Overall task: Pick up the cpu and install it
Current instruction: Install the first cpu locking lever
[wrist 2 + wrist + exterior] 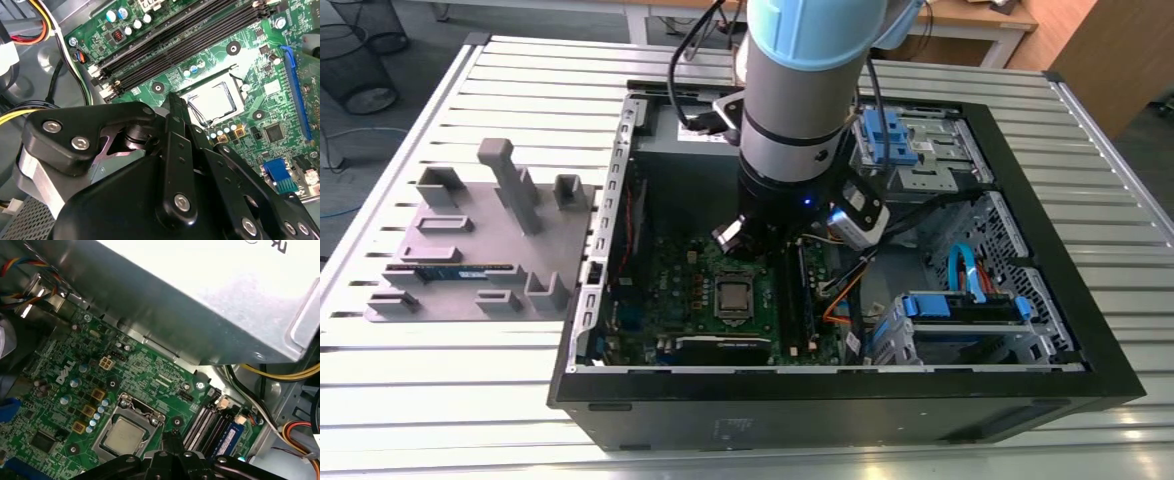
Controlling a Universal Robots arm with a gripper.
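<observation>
The cpu point(734, 297) lies flat in its socket on the green motherboard point(678, 285) inside the open computer case. Its silvery top shows in both wrist views point(212, 102) point(124, 434), framed by the socket's metal bracket. My gripper point(172, 97) point(173, 434) hangs just above the board, beside the socket on the side toward the memory slots. It is shut with nothing held, and it stands apart from the cpu. In the exterior view the arm's wrist point(787, 150) covers the gripper from above.
Black memory slots point(190, 35) run beside the socket, one with a stick point(227, 435). The metal power supply box point(200, 300) and coloured cables point(30, 20) are close by. Blue drive bays point(894, 135) are at the exterior view's right, and a grey fixture tray point(467, 250) is outside the case.
</observation>
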